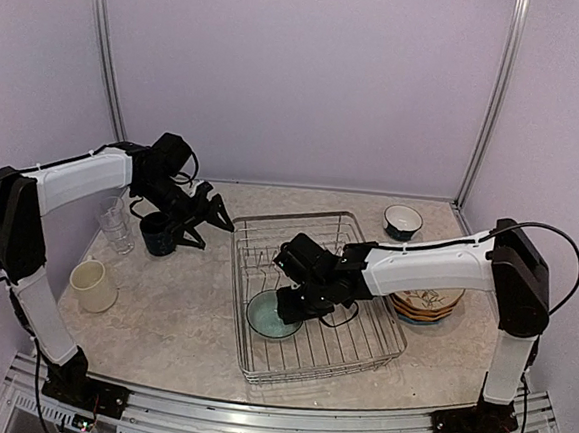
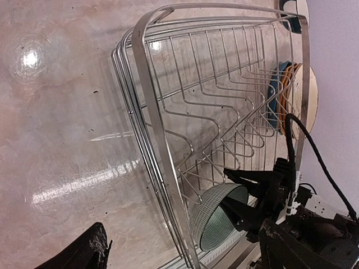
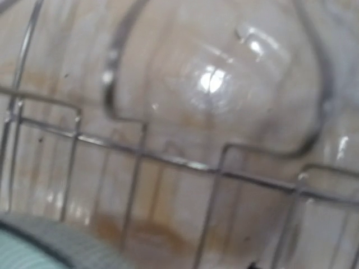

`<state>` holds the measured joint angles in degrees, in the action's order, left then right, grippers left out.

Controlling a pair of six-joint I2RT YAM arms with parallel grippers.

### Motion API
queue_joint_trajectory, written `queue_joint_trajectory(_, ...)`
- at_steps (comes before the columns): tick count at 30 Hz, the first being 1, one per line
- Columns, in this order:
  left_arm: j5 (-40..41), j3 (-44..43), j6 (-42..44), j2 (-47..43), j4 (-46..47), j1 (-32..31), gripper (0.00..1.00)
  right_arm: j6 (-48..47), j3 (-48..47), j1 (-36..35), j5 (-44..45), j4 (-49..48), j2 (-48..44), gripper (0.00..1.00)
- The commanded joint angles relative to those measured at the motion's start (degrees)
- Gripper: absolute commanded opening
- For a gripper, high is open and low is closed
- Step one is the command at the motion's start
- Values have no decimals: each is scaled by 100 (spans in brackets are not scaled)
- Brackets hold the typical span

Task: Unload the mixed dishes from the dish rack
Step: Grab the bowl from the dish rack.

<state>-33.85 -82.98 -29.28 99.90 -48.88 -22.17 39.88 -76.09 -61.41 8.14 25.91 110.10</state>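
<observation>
walls (image 1: pixel 300 77): plain lavender panels on three sides | corner posts (image 1: pixel 106 57): slim silver metal, one in each far corner | tabletop (image 1: pixel 180 333): glossy beige marble pattern | light: bright round glare (image 2: pixel 29 57) on tabletop | front rail (image 1: pixel 253 422): aluminium, along near edge

Finding: no text, label, brand mark, number or sign could be read in any of the three views. The top of the stack of plates (image 1: pixel 428 303) carried a dark drawn motif — decoration, not lettering. The dish rack (image 1: pixel 238 293) and the counter (image 1: pixel 170 328) bore no marking that could be made out — the right wrist view was too blurred to resolve any fine print.
</observation>
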Motion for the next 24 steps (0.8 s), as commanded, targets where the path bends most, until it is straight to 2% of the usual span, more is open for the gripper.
queue_joint_trajectory(1, 70, -8, 111, -282, 27, -24, 89, -28, -237, -105, 26, 379, 63, 38)
queue_joint_trajectory(5, 72, 1, 115, -321, 44, -8, 89, -41, -231, -151, 163, 332, -137, 18)
queue_joint_trajectory(12, -29, 74, 90, -331, 196, 125, 89, -277, -188, -157, 699, 420, -609, 2)
queue_joint_trajectory(24, -181, 318, 63, -823, 592, 231, 90, -736, -128, 31, 1535, 316, -1592, 0)
